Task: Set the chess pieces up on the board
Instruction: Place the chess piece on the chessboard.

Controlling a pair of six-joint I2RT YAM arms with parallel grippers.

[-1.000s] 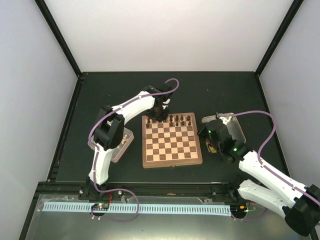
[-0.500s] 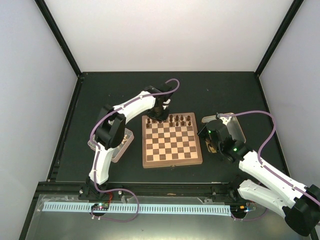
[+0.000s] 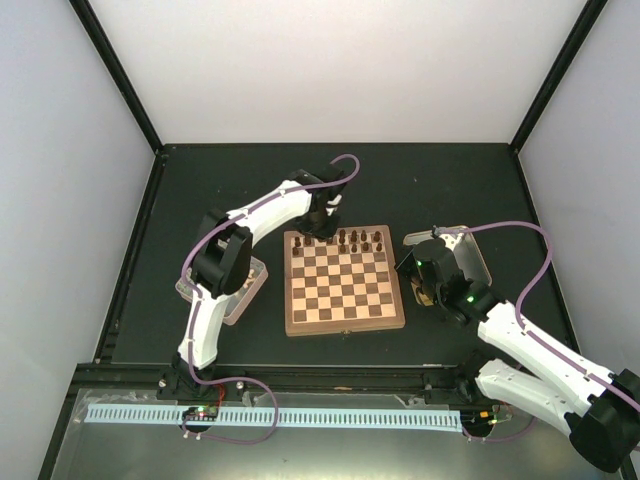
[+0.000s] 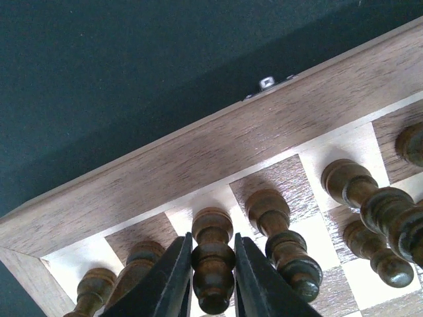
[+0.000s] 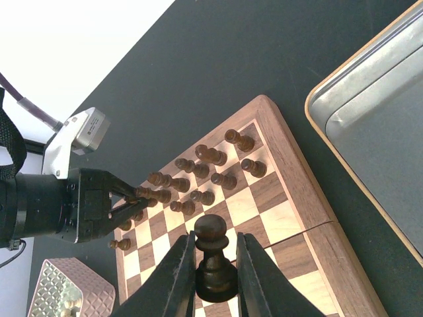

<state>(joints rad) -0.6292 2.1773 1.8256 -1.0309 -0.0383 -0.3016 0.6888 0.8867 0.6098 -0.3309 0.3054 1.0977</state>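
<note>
The board lies mid-table, with several dark chess pieces along its far two rows. My left gripper is over the far left part of the board. In the left wrist view it is shut on a dark brown chess piece whose base is at a light square in the outermost row, between neighbouring pieces. My right gripper hangs above the board's right side, shut on a dark pawn. The left gripper also shows in the right wrist view.
A metal tray lies right of the board, under my right arm; its rim shows in the right wrist view. A small patterned container sits left of the board by the left arm. Pale walls frame the dark table.
</note>
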